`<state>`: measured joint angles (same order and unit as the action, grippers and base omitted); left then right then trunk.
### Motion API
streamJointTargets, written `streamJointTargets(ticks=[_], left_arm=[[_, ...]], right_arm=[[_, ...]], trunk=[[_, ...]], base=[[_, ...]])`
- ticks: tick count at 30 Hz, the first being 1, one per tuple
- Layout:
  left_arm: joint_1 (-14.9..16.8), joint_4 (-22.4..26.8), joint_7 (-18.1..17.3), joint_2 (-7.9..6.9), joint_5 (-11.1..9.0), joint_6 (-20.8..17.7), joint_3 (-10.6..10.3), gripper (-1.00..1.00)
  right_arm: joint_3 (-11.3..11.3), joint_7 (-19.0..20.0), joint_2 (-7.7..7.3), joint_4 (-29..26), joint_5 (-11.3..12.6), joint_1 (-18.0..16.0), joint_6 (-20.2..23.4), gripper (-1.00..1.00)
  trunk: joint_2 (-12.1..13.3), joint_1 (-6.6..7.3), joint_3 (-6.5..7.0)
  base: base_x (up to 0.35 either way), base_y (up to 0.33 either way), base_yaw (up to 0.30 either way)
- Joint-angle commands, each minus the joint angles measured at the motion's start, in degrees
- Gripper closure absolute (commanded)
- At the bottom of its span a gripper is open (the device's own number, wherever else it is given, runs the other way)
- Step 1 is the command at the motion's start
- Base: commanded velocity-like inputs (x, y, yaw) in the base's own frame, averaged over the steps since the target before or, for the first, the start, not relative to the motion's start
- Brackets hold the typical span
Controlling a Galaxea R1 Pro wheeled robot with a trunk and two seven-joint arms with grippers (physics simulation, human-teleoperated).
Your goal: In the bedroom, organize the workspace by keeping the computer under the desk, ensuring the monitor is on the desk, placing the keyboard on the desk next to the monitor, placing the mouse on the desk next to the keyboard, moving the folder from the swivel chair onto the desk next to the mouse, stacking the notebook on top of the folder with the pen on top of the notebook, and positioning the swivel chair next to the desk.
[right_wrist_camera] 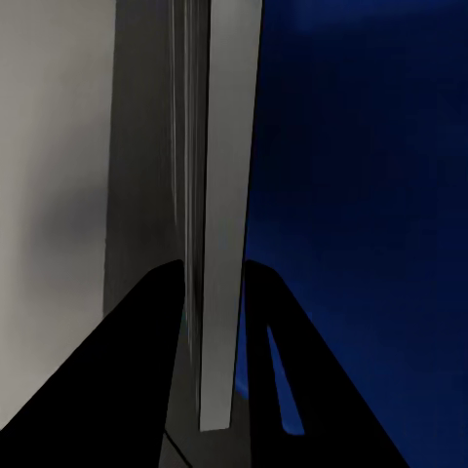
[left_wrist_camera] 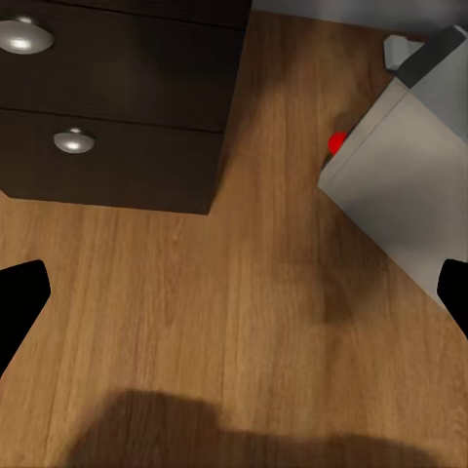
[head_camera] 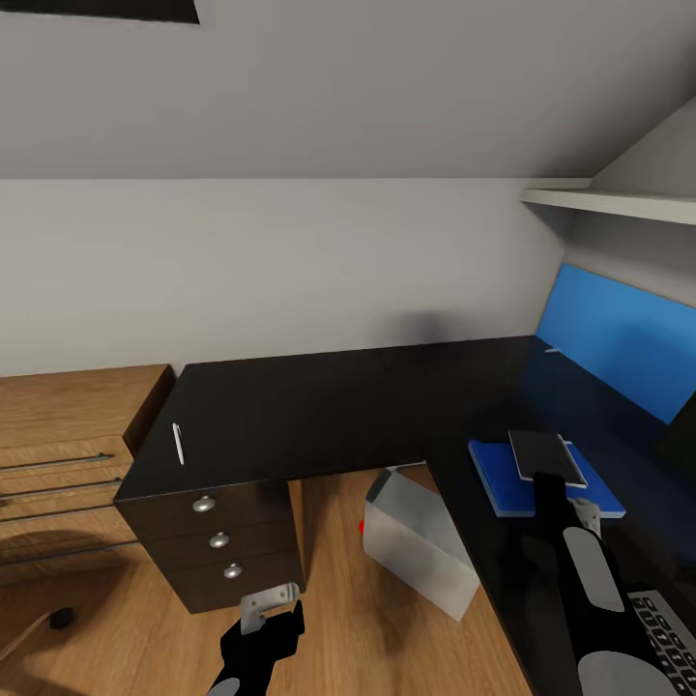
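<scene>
One flat dark notebook (head_camera: 547,455) | pinched edgewise, right hand (head_camera: 553,480) | glossy desk (head_camera: 319,406)

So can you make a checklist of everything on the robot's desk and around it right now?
Surface: glossy black desk, mostly bare.
Job's things: blue folder on the desk; dark notebook above it, held edge-on in the right wrist view; pen near the desk's far left edge; keyboard corner at lower right; computer on the floor, partly under the desk.
Clutter: nothing seen.
Grippers: right gripper shut on the notebook; left gripper open, holding nothing, over the floor.
Cables: nothing seen.
Surroundings: dark drawer unit, wood floor, blue wall panel, white shelf.
</scene>
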<state>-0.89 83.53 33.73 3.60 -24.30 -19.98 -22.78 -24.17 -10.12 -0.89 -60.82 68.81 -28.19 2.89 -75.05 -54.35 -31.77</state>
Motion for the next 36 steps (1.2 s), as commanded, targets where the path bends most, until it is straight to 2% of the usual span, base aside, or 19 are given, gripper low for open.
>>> streamJointTargets(ticks=[1,25,26,36], left_arm=[[0.01,0.10,0.37,0.00,-0.40,-0.15,-0.04,-1.00],[0.01,0.06,0.35,-0.01,-0.48,-0.15,-0.01,-1.00],[0.01,0.06,0.36,-0.01,-0.48,-0.15,0.00,-1.00],[0.01,0.06,0.34,0.00,-0.40,-0.15,0.00,-1.00]], right_arm=[[-0.08,-0.14,0.01,-0.11,0.35,-0.03,0.29,1.00],[-0.08,-0.22,0.01,-0.17,0.33,-0.03,0.28,1.00],[-0.08,-0.23,0.01,-0.17,0.34,-0.03,0.28,-1.00],[-0.08,-0.11,0.01,-0.17,0.28,-0.03,0.36,-1.00]], trunk=[[-0.03,0.00,-0.05],[-0.03,0.00,-0.05],[-0.03,0.00,-0.05],[-0.03,0.00,-0.05]], base=[[0.000,0.000,0.000],[0.000,0.000,0.000],[0.000,0.000,0.000],[0.000,0.000,0.000]])
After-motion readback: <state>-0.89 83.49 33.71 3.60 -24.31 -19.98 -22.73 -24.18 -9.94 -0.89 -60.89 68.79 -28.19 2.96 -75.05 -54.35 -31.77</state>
